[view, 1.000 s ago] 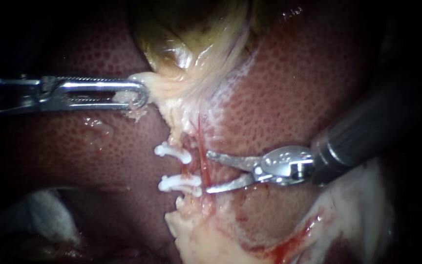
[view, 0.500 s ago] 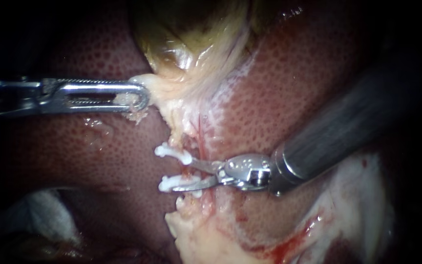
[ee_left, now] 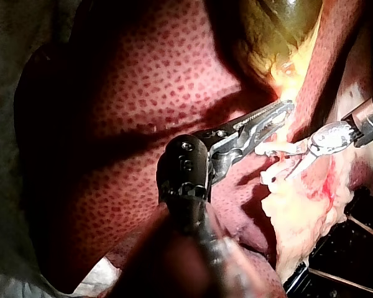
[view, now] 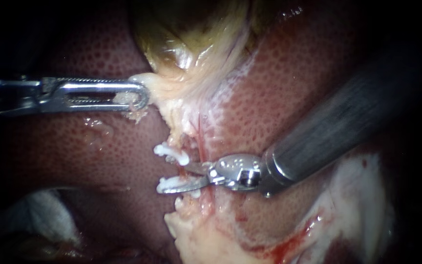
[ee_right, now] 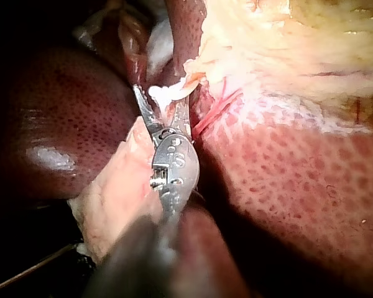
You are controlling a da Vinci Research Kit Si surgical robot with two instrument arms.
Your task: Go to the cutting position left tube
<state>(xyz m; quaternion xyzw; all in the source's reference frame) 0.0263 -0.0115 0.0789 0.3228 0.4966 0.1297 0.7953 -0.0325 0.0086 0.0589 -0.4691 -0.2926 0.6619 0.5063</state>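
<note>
Endoscope view: left instrument (view: 140, 95), jaws clamped on the pale lower edge of the gallbladder (view: 191, 44), shaft level across the liver (view: 289, 88). Right instrument (view: 179, 176), two slim blades parted, nothing gripped; the blades reach between the upper clip (view: 172, 152) and the lower clip (view: 169, 186), and the lower blade lies along the lower clip. Left tube (view: 187, 173) sits in the gap between the blades, between the two white clips. Left wrist view: left instrument (ee_left: 276, 118) closed on pale gallbladder tissue; the right instrument's (ee_left: 292, 162) blades point at the clips just beside it. Right wrist view: right instrument (ee_right: 165, 105), blades apart, a white clip (ee_right: 168, 93) at their tips; a pale tissue flap (ee_right: 115, 192) lies beside its wrist.
</note>
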